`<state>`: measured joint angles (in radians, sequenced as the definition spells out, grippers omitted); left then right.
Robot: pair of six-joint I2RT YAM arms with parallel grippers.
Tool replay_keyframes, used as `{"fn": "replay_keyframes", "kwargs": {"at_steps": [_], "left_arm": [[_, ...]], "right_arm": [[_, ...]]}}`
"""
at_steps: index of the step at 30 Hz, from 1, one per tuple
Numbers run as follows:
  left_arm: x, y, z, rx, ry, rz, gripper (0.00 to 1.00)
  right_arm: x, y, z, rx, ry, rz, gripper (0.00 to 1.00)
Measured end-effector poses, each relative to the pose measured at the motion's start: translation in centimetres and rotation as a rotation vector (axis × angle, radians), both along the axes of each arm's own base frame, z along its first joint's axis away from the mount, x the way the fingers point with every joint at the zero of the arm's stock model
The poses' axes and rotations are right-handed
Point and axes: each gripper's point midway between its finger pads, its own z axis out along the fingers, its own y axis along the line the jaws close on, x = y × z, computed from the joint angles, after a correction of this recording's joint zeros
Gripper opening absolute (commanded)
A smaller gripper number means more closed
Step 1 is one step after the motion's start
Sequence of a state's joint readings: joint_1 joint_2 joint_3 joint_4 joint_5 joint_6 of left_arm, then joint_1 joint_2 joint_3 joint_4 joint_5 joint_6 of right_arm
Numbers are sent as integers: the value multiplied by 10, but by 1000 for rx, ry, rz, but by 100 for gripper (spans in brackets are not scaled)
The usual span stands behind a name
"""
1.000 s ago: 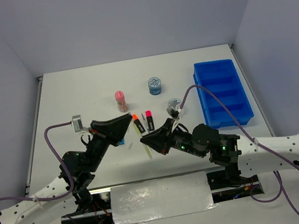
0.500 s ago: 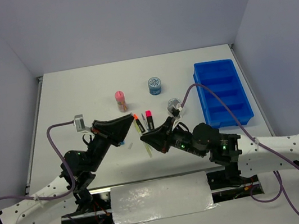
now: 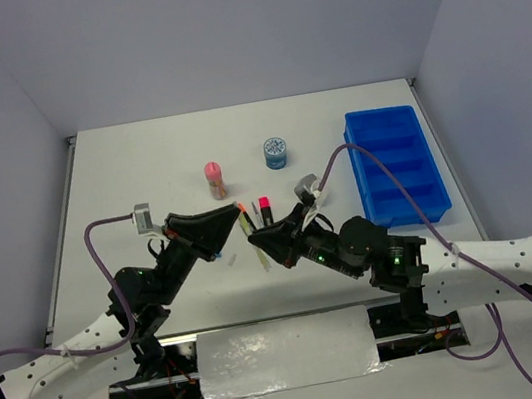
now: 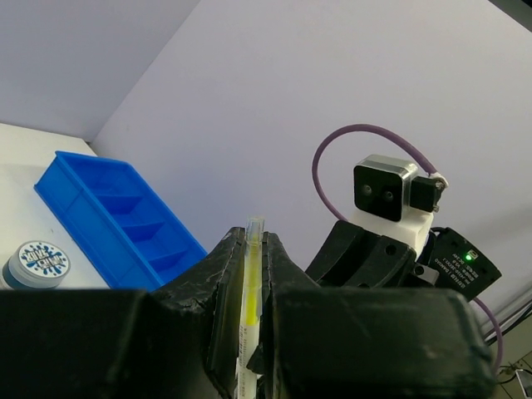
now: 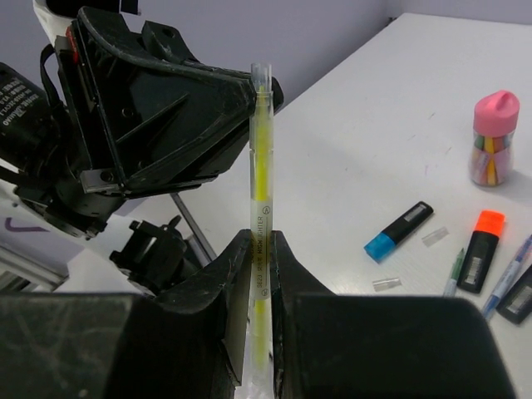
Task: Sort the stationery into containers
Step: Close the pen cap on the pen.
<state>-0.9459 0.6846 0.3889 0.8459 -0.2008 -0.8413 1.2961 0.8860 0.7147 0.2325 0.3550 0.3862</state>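
1. Midway between the two arms, a thin pale pen (image 3: pixel 246 227) with a yellow core is held up off the table (image 3: pixel 140 169). In the top view it slants from upper left to lower right.
2. The left gripper (image 3: pixel 233 212) is clamped on the pen's far end. Its wrist view shows both fingers pressed against the barrel.
3. The right gripper (image 3: pixel 257 245) is clenched on the same pen lower down. In its wrist view the barrel runs up out of its fingers to the left gripper's tips.
4. Just beyond the grippers, an orange-capped highlighter (image 5: pixel 475 249) and a pink-capped highlighter (image 3: pixel 265 210) lie on the table near each other.
5. A blue-capped highlighter (image 5: pixel 399 230) lies apart from those two, by the left gripper in the top view.
6. Farther back, the pink-topped tube (image 3: pixel 214 179) stands upright with coloured sticks showing inside. To its right sits a round jar with a blue-white patterned lid (image 3: pixel 276 151).
7. The blue tray (image 3: pixel 431 158) sits at the table's right side, well apart from the pen. Its compartments run crosswise.
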Motion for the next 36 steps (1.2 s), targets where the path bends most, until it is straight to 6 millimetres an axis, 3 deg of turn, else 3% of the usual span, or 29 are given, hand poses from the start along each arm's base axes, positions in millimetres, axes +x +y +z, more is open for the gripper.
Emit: {"fn": "replay_keyframes", "kwargs": {"at_steps": [3, 4, 9, 10, 11, 13, 14, 16, 19, 20, 22, 26, 28, 29, 30, 32, 33, 34, 36], "left_arm": [[0, 0, 0, 6, -3, 2, 41], [0, -2, -1, 19, -7, -5, 45], [-4, -13, -3, 89, -10, -46, 44], [-4, -15, -2, 97, -9, -52, 41], [-4, -16, 0, 103, -11, -57, 29], [-4, -18, 1, 119, -17, -58, 19], [-2, -18, -1, 132, -18, -50, 7], [-1, -19, -2, 147, -26, -45, 1], [-2, -20, -1, 169, -37, -46, 0], [-2, -20, 0, 182, -46, -48, 0], [-8, -24, 4, 205, -73, -76, 0], [-24, -31, 21, 230, -150, -150, 0], [-29, -33, 26, 245, -183, -171, 0], [-30, -34, 26, 252, -190, -177, 1], [-31, -34, 26, 259, -203, -177, 5], [-31, -34, 27, 264, -209, -179, 25], [-31, -34, 27, 268, -211, -178, 39], [-31, -34, 27, 273, -217, -177, 63], [-31, -36, 26, 287, -218, -179, 77]], "right_arm": [[2, 0, -1, -24, -36, -3, 0], [2, 0, 1, -27, -50, -2, 0], [3, 6, 19, -2, -105, 7, 0], [4, 7, 20, 0, -107, 7, 0], [4, 8, 19, -3, -107, 8, 0], [4, 10, 17, -8, -108, 10, 0], [4, 10, 17, -7, -109, 9, 0], [5, 10, 16, -10, -108, 7, 0], [5, 10, 17, -9, -108, 8, 21], [4, 10, 17, -9, -109, 12, 37], [1, 12, 18, -7, -114, 36, 39], [-9, 17, 14, -20, -118, 100, 33], [-14, 19, 16, -14, -125, 126, 8], [-15, 20, 17, -9, -122, 134, 0], [-16, 20, 16, -5, -117, 141, 0], [-17, 20, 17, 0, -110, 146, 0], [-18, 21, 17, 1, -108, 148, 0], [-18, 20, 17, 1, -108, 149, 0], [-20, 21, 16, -2, -109, 159, 0]]}}
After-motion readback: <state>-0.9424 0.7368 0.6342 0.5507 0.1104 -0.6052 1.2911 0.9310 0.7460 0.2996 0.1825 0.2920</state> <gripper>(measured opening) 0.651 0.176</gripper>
